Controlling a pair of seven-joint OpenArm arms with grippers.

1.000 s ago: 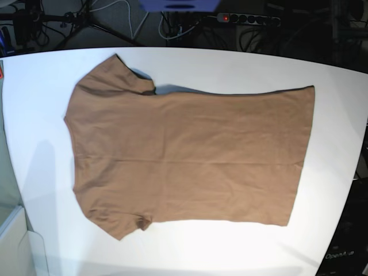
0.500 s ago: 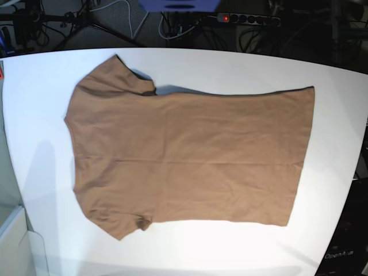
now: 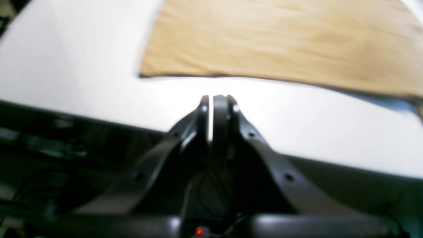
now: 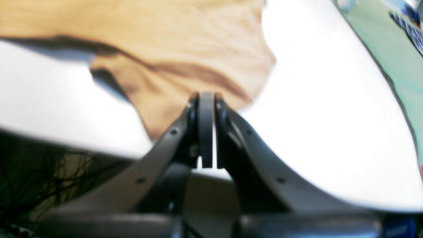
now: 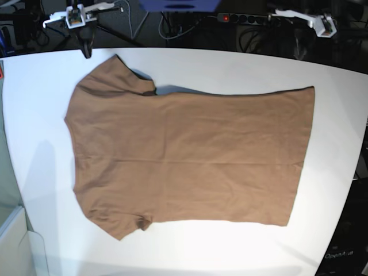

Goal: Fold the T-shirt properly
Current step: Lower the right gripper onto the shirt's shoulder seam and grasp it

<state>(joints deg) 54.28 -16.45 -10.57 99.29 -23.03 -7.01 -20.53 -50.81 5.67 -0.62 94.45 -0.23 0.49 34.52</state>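
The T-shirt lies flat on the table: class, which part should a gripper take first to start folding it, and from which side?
Probably the far sleeve of the T-shirt. It juts out past the body as a free flap near the table's far edge, where the shut right gripper hangs just beyond it. Come in from that far edge, pinching the sleeve hem. The body lies flat, offering little to pinch.

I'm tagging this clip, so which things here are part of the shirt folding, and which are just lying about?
Part of the job:
- T-shirt, spread flat on the white table
- left gripper, shut and empty
- right gripper, shut and empty

Just lying about:
- power strip behind the table
- cables on the floor
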